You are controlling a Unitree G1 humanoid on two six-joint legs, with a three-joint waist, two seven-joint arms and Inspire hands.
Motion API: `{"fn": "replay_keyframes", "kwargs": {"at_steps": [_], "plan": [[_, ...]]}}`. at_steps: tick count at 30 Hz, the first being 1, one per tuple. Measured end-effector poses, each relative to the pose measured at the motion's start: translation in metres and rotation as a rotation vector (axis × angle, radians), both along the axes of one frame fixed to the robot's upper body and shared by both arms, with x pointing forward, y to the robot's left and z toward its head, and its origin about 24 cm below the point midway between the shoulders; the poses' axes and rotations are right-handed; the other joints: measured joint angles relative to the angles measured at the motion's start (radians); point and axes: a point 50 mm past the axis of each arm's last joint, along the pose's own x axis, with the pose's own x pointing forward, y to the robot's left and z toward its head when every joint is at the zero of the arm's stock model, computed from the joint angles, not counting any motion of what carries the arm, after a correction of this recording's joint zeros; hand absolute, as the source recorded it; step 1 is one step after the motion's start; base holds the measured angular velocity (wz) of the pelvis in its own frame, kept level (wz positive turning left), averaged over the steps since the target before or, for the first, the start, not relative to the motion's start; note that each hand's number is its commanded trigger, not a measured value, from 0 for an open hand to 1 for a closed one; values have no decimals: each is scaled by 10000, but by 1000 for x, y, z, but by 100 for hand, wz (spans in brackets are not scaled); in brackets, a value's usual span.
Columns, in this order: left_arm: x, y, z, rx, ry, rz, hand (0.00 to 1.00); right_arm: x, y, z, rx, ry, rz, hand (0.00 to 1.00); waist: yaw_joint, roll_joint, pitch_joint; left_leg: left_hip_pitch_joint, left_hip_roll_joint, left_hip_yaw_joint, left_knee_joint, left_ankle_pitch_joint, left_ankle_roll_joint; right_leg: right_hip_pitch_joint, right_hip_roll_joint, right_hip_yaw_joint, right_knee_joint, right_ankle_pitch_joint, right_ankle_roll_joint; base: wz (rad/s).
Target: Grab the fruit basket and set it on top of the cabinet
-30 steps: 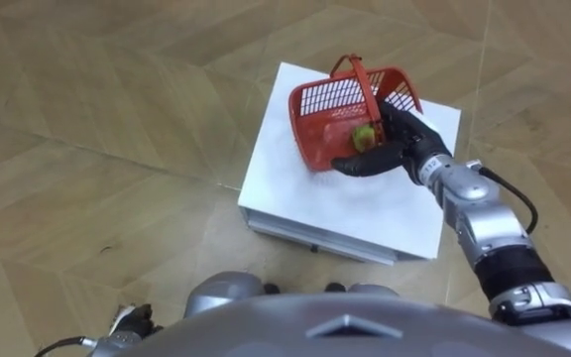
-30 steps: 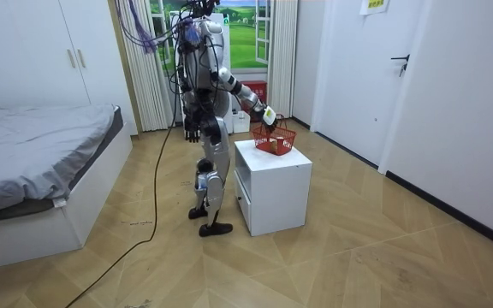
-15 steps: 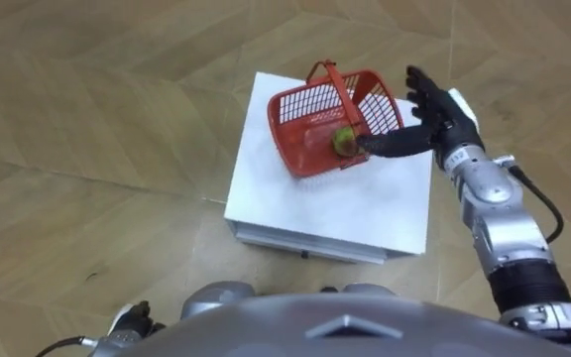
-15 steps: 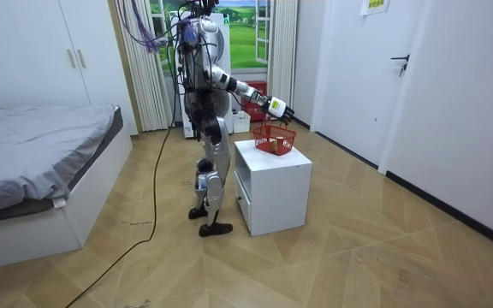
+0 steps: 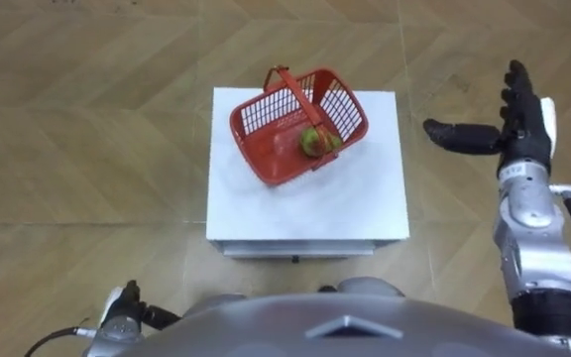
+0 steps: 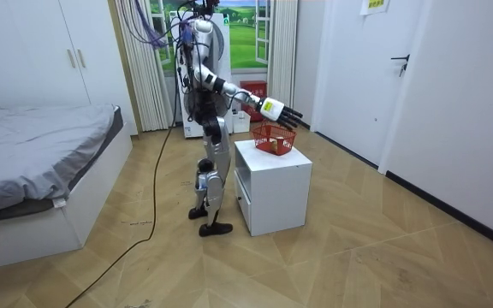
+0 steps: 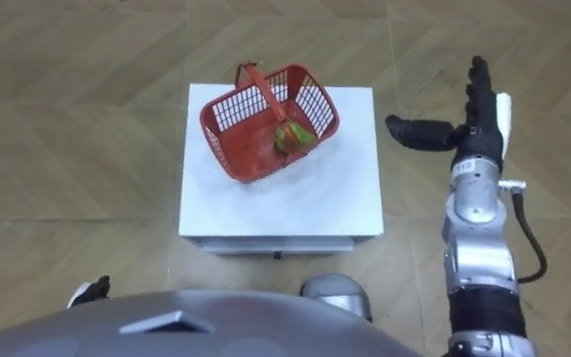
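A white cabinet (image 5: 305, 213) stands on the wood floor (image 5: 87, 149); 1 red basket (image 5: 274, 175) sits on its top.

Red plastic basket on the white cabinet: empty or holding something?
Not empty: greenish fruit lies inside the red plastic basket.

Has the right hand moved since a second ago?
Yes. The right hand left the red basket and now hangs open beyond the white cabinet's right edge.

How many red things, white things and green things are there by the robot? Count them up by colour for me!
Red: 1, the basket
White: 1, the cabinet that the basket stands on
Green: 1, the fruit in the basket, as far as can be made out
Total: 3
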Motion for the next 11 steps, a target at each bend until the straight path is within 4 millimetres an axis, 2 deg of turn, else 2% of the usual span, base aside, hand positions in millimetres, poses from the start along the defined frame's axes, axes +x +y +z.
{"fn": "replay_keyframes", "kwargs": {"at_steps": [3,4,7,11], "plan": [[0,0,0,60,-173,158,0,-30,-6,-31,218,1463,-761,0,-66,-9,-48,256,12,78,-96,0,-2,291,31,38,-214,13,3,-5],[1,0,0,64,-244,143,0,-46,-10,-46,301,2296,-1074,0,-42,-21,-84,279,21,97,-127,-6,-16,305,39,42,-229,16,4,0],[-4,2,0,97,-110,385,0,-85,-13,-74,582,4184,-1670,0,23,-20,-67,282,40,216,-138,9,-58,269,58,196,-230,18,1,-11],[-11,6,-1,172,129,681,0,-134,-9,-98,1575,6063,-2428,0,-31,-12,-25,288,120,252,-142,-56,-176,273,81,161,-232,43,-40,-1]]}}
